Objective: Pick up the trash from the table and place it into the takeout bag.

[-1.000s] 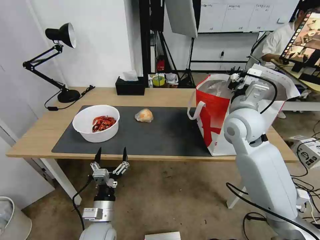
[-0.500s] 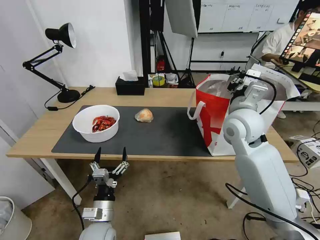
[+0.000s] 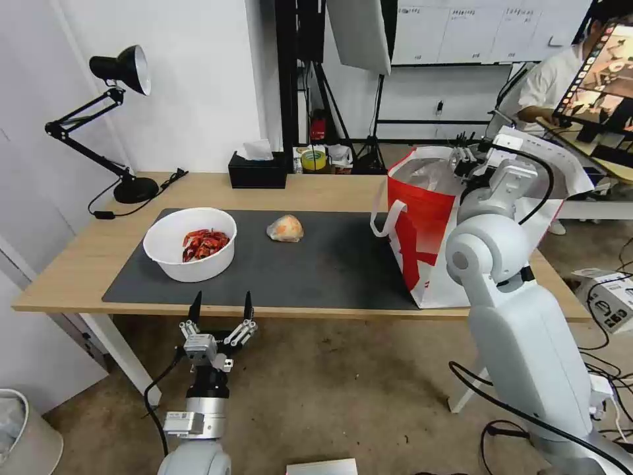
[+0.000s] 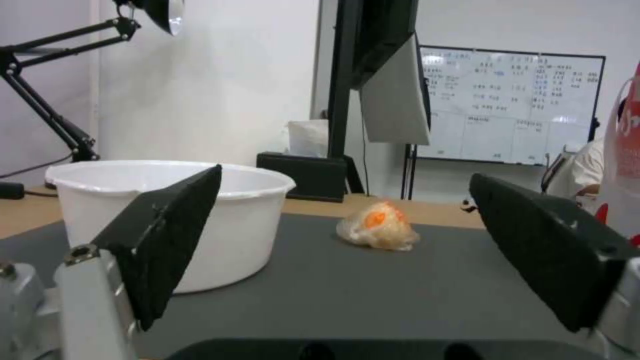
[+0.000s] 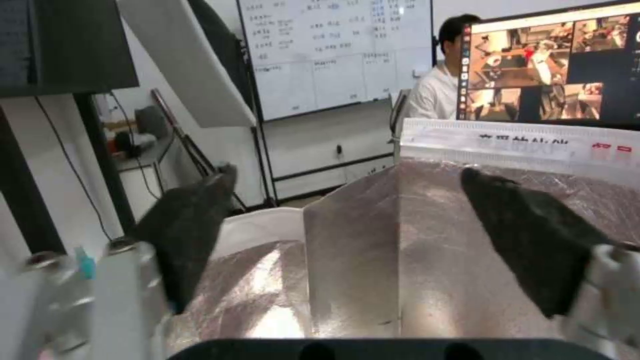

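Takeout bag (image 3: 422, 224) on light-wood table (image 3: 316, 188) with grey mat (image 3: 330, 264); left gripper (image 3: 220, 305) and right gripper (image 5: 347, 245), fingers spread, empty

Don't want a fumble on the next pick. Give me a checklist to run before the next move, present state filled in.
1. Left gripper open, empty: ok.
2. Right gripper open, empty, at the takeout bag's mouth: ok.
3. Bag upright on the table, mouth open: ok.
4. White bowl of shells upright on the mat: ok.
5. Wrapped orange lump apart from the bowl: ok.
6. Room left inside bag: cannot tell.
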